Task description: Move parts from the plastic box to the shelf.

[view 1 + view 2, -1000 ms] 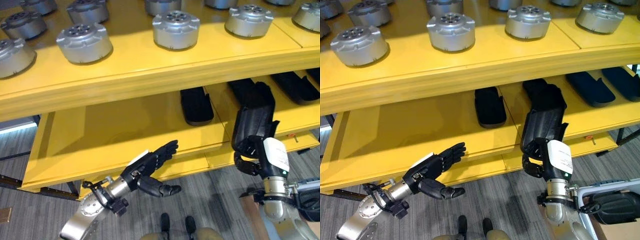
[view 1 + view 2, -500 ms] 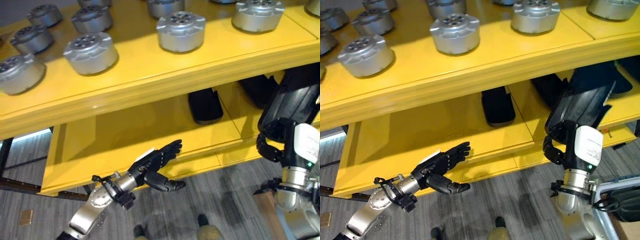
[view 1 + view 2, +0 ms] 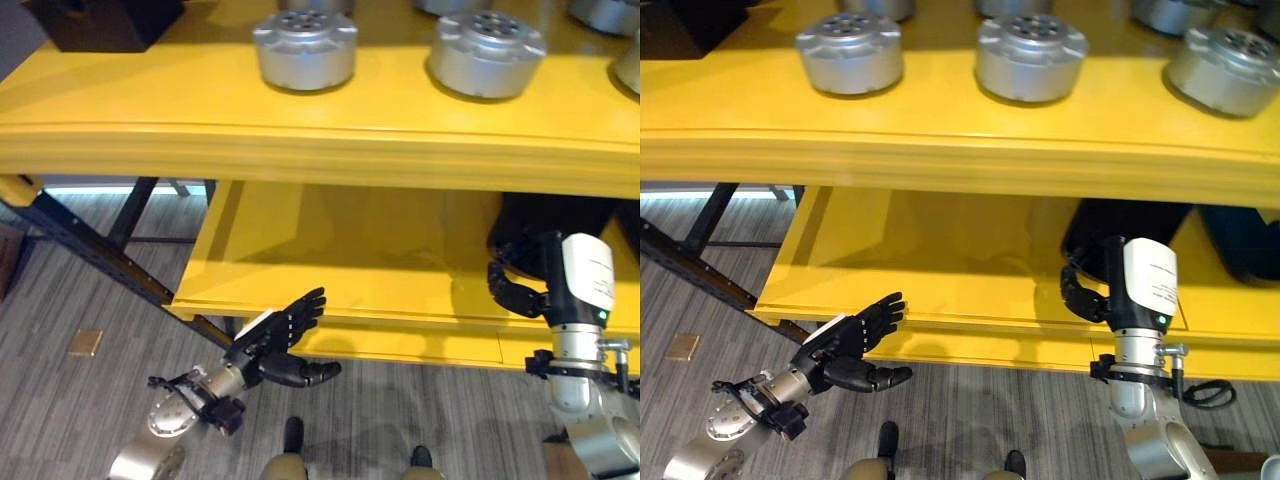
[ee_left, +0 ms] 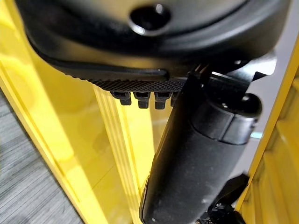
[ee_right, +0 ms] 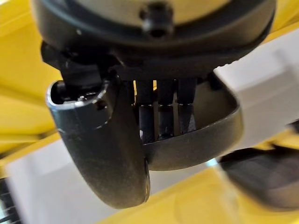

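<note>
We see the right hand curled round a black part and holding it under the upper board, over the lower shelf. In the right wrist view the fingers wrap a dark curved shell, thumb across it. The part looks like rigid moulded plastic, likely light for its bulk, smooth and a bit slippery, so we judge a wrap grip round the narrow end is the right hold; not fragile. Its far end is hidden behind the shelf edge.

The left hand is open, fingers straight, thumb out, holding nothing, just in front of the lower shelf's lip above the floor.

Counts: 1 black part in hand, 1 more dark part partly visible at the right on the lower shelf. On the upper shelf we count 3 silver round discs near the front edge, more cut off behind. 1 black block at the upper shelf's left corner.
</note>
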